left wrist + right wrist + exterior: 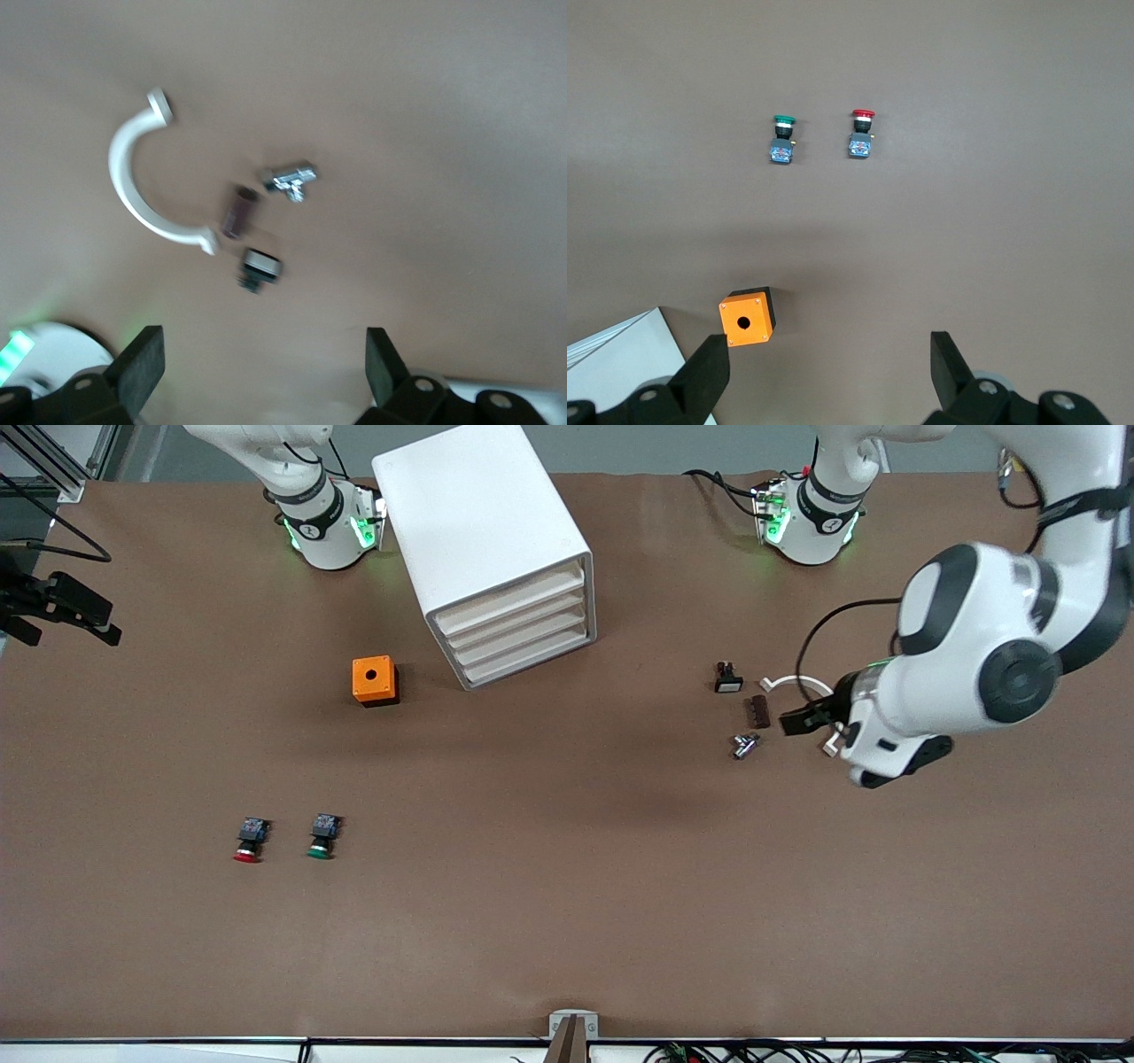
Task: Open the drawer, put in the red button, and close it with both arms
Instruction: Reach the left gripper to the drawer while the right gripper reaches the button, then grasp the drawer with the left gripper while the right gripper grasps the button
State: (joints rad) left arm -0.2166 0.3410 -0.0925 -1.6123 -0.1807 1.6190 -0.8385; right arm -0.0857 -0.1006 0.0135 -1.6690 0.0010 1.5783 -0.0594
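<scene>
The left gripper (800, 720) hangs wide open and empty over the left arm's end of the table, its fingers (142, 365) spread well apart. Under and just beside it lie small parts: a white curved clip (142, 190), a dark brown block (758, 711), a small metal fitting (744, 745) and what looks like a little black-and-white switch (728, 678), though the wrist view is too blurred to be sure.

The right gripper (828, 372) is also wide open with nothing in it, high over the table near the orange box (375, 680). That box sits beside the white cabinet (487, 540), whose four drawers are all shut; the task drawer (512, 607) is one of them.

The red button (249, 841) lies much nearer the front camera, toward the right arm's end, just beside a green button (322, 837), apart from it.
</scene>
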